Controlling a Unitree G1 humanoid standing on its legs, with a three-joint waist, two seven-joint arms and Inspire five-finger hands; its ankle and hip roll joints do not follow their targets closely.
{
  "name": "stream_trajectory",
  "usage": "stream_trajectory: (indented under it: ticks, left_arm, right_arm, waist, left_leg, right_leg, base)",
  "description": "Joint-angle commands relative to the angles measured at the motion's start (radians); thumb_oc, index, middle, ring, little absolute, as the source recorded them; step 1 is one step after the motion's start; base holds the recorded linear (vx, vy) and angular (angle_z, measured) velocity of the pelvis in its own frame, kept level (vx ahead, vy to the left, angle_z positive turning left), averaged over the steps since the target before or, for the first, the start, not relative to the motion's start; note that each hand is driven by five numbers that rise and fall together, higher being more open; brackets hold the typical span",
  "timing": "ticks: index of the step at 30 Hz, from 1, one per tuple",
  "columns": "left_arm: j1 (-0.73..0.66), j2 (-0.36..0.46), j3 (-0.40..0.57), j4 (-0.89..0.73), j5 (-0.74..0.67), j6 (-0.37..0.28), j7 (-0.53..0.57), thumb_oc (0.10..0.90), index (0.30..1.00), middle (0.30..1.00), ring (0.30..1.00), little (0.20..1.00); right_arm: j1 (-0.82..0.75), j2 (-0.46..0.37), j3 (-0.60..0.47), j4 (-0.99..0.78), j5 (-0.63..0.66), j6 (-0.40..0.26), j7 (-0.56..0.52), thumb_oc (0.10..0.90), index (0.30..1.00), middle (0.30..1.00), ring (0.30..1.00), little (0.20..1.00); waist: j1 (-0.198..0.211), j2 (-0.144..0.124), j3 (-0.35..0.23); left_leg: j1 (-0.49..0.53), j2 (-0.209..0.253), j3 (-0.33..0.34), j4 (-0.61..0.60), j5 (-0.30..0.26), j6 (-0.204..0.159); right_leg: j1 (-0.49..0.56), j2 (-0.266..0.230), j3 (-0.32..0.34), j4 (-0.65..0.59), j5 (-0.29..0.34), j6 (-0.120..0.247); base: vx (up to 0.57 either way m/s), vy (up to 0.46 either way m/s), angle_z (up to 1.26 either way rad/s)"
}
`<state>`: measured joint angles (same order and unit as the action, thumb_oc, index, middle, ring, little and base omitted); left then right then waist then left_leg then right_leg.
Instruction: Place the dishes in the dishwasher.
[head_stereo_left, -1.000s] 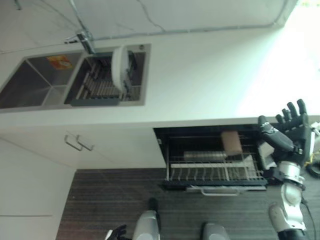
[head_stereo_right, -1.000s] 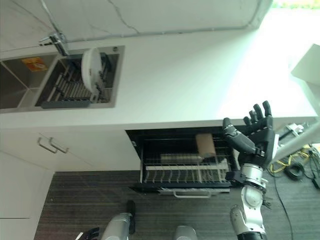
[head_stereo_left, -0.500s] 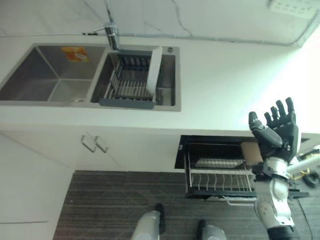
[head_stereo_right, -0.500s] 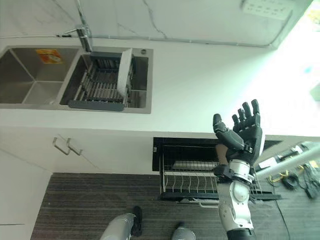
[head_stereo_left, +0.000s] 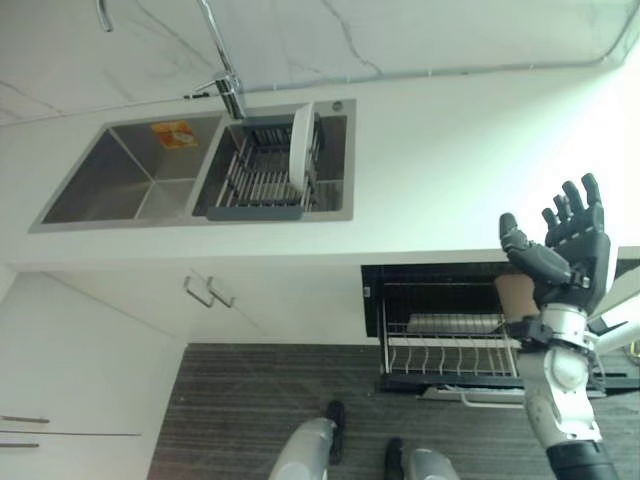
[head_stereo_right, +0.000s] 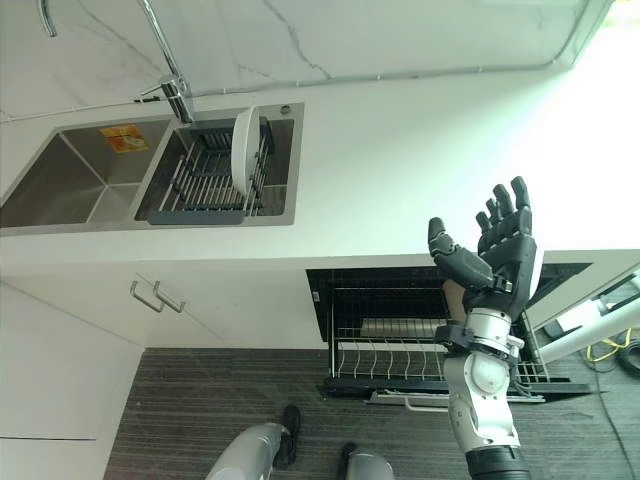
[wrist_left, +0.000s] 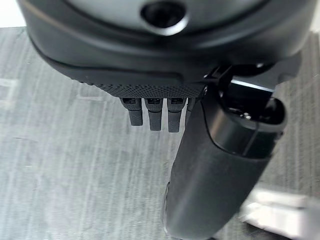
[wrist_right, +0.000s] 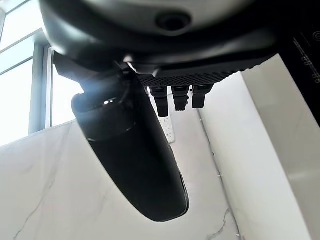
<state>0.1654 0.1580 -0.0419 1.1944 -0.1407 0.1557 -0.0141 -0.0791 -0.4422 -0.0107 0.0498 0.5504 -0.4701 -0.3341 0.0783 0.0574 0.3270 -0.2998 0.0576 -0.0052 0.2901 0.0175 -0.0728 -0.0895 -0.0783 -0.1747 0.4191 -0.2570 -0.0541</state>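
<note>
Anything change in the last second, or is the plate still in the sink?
Mostly the camera swung. The right hand stays raised, open and empty in front of the dishwasher rack. The plate still stands upright in the sink rack. Nothing was taken hold of or let go.

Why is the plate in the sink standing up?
The plate stands upright on its edge, held in the rack inside the sink.
</note>
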Motion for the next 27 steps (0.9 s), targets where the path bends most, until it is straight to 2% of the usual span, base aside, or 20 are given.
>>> stream_trajectory:
  ticks: [1, 4, 8, 17, 20, 22, 23, 27]
  left_arm:
    - [0.007, 0.04, -0.02, 0.024, 0.014, 0.001, 0.012, 0.8, 0.9, 0.9, 0.9, 0.9]
    - [0.008, 0.038, -0.018, 0.031, 0.035, 0.014, 0.01, 0.8, 0.9, 0.9, 0.9, 0.9]
    - [0.027, 0.034, -0.02, 0.042, 0.051, 0.006, 0.043, 0.8, 0.9, 0.9, 0.9, 0.9]
    - [0.032, 0.023, -0.031, 0.029, 0.015, -0.007, 0.135, 0.8, 0.9, 0.9, 0.9, 0.9]
    - [0.017, 0.031, -0.008, 0.003, -0.073, -0.046, 0.221, 0.8, 0.9, 0.9, 0.9, 0.9]
    - [0.008, 0.037, 0.003, -0.015, -0.081, -0.048, 0.234, 0.8, 0.9, 0.9, 0.9, 0.9]
    - [0.003, 0.042, 0.006, -0.022, -0.096, -0.029, 0.226, 0.8, 0.9, 0.9, 0.9, 0.9]
    - [0.005, 0.024, 0.052, -0.03, -0.278, -0.045, 0.225, 0.8, 0.9, 0.9, 0.9, 0.9]
  right_arm:
    - [-0.076, -0.066, -0.075, -0.135, -0.014, -0.083, 0.086, 0.8, 0.9, 0.9, 0.9, 0.9]
    - [-0.059, -0.071, -0.077, -0.152, -0.029, -0.103, 0.12, 0.8, 0.9, 0.9, 0.9, 0.9]
    - [-0.074, -0.076, -0.054, -0.17, -0.021, -0.102, 0.092, 0.8, 0.9, 0.9, 0.9, 0.9]
    - [-0.119, -0.054, -0.008, -0.215, -0.049, -0.087, 0.053, 0.8, 0.9, 0.9, 0.9, 0.9]
    - [-0.152, -0.05, 0.022, -0.233, -0.059, -0.063, 0.03, 0.8, 0.9, 0.9, 0.9, 0.9]
    - [-0.161, -0.051, 0.027, -0.234, -0.053, -0.047, 0.032, 0.8, 0.9, 0.9, 0.9, 0.9]
    - [-0.162, -0.048, 0.03, -0.235, -0.055, -0.041, 0.034, 0.8, 0.9, 0.9, 0.9, 0.9]
    - [-0.161, -0.053, 0.05, -0.234, -0.034, 0.012, 0.04, 0.8, 0.9, 0.9, 0.9, 0.9]
  waist:
    - [-0.013, -0.029, -0.017]
    - [-0.01, -0.031, -0.032]
    - [0.007, -0.032, -0.046]
    - [0.049, -0.055, -0.05]
    - [0.067, -0.074, -0.035]
    - [0.073, -0.083, -0.032]
    - [0.075, -0.086, -0.031]
    - [0.095, -0.099, -0.038]
  left_leg:
    - [0.046, 0.018, 0.055, 0.01, -0.074, 0.005]
    - [0.072, 0.005, 0.056, 0.01, -0.107, 0.011]
    - [0.112, -0.008, 0.044, 0.01, -0.149, 0.026]
    - [0.14, -0.042, 0.012, 0.01, -0.198, 0.062]
    - [0.124, -0.037, 0.006, 0.01, -0.202, 0.068]
    - [0.109, -0.032, 0.002, 0.01, -0.198, 0.064]
    - [0.104, -0.03, 0.001, 0.01, -0.198, 0.062]
    - [0.094, -0.026, -0.005, 0.01, -0.194, 0.053]
  right_leg:
    - [0.063, -0.02, 0.021, -0.119, 0.018, 0.116]
    - [0.06, -0.042, -0.008, -0.119, 0.027, 0.128]
    - [0.056, -0.069, -0.043, -0.119, 0.035, 0.137]
    - [0.026, -0.091, -0.047, -0.119, 0.055, 0.157]
    - [0.013, -0.093, -0.054, -0.119, 0.063, 0.164]
    - [0.009, -0.092, -0.064, -0.119, 0.064, 0.167]
    - [0.007, -0.091, -0.068, -0.119, 0.063, 0.169]
    - [0.014, -0.098, -0.09, -0.119, 0.06, 0.173]
  base:
    - [0.08, 0.191, -0.07]
    - [0.11, 0.144, 0.11]
    - [0.11, 0.109, 0.13]
    - [0.08, 0.063, 0.02]
    - [0.0, 0.03, 0.05]
    - [-0.04, -0.02, 0.1]
    - [-0.02, -0.036, 0.07]
    - [0.02, -0.025, 0.1]
